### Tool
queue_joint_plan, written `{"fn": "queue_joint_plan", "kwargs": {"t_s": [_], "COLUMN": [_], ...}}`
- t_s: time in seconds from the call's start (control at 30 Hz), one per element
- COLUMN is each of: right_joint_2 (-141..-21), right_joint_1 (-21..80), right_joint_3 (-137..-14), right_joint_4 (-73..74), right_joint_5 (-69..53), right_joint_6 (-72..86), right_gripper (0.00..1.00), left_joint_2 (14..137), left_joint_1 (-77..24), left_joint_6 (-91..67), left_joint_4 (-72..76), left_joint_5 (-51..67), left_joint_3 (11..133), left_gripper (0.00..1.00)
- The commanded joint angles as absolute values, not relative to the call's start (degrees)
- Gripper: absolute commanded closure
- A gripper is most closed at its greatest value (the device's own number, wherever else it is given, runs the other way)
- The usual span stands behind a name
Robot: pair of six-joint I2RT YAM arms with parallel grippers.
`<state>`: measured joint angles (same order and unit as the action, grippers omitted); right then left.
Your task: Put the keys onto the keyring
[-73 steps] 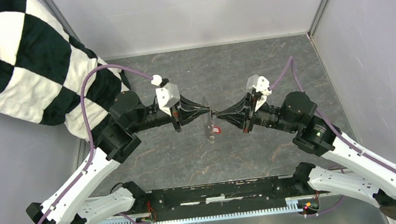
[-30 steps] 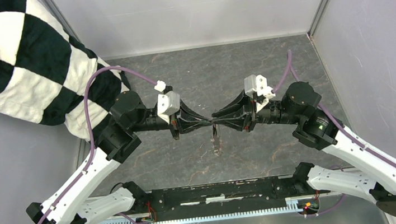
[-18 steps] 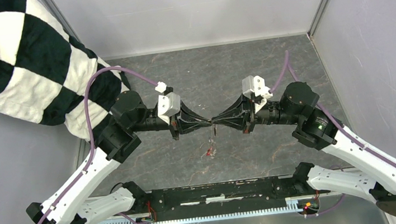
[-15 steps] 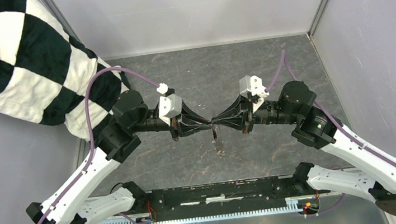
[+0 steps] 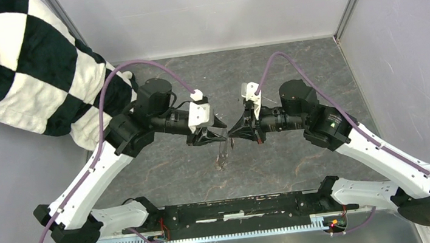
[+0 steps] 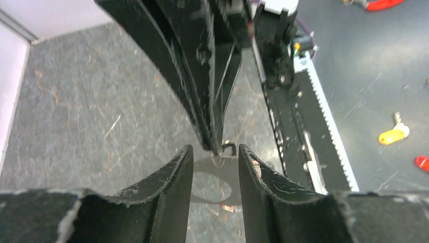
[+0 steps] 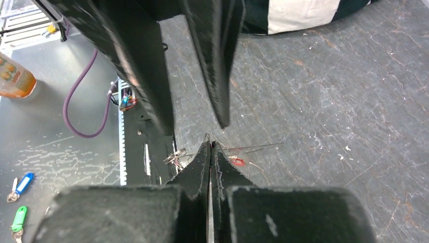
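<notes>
Parted since a moment ago, the left gripper [image 5: 220, 137] meets the right gripper [image 5: 231, 134] above the desk's middle, the keyring [image 5: 222, 152] dangling beneath. Left wrist: its fingers [image 6: 172, 182] stand spread. Right wrist: fingers [image 7: 200, 167] pressed together pinch the keyring's wire, a red-tagged key [image 7: 237, 162] nearby.

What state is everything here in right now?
left end effector: open, holding nothing.
right end effector: shut on the keyring.
keyring: pinched at the tips, held off the table.
keys: dangling beside the ring; whether they are threaded on is unclear.
</notes>
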<state>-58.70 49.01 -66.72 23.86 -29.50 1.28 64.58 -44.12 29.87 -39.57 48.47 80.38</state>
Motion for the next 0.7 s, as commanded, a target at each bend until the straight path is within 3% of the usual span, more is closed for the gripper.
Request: {"fn": "queue_joint_plan", "kwargs": {"t_s": [0.0, 0.2, 0.37, 0.67], "right_joint_2": [-58.96, -59.98, -60.65, -62.24], "right_joint_1": [48.8, 48.85, 48.82, 48.91], "right_joint_3": [-71.23, -72.66, -74.03, -75.63], "right_joint_4": [25.05, 25.76, 26.49, 27.66], "right_joint_5": [-30.13, -30.96, -31.56, -33.12], "right_joint_6": [-1.37, -1.67, -1.76, -2.19], "right_gripper": [1.0, 1.0, 1.0, 1.0], "left_joint_2": [66.27, 67.43, 67.89, 67.51], "left_joint_1": [-44.3, -44.47, -44.64, -45.0], "left_joint_6": [40.41, 41.15, 39.59, 39.13], "left_joint_4": [-48.95, -47.88, -46.59, -46.65], "left_joint_5": [43.61, 43.09, 45.67, 45.95], "left_joint_3": [82.45, 81.99, 82.84, 82.18], "left_gripper": [0.55, 0.55, 0.68, 0.72]}}
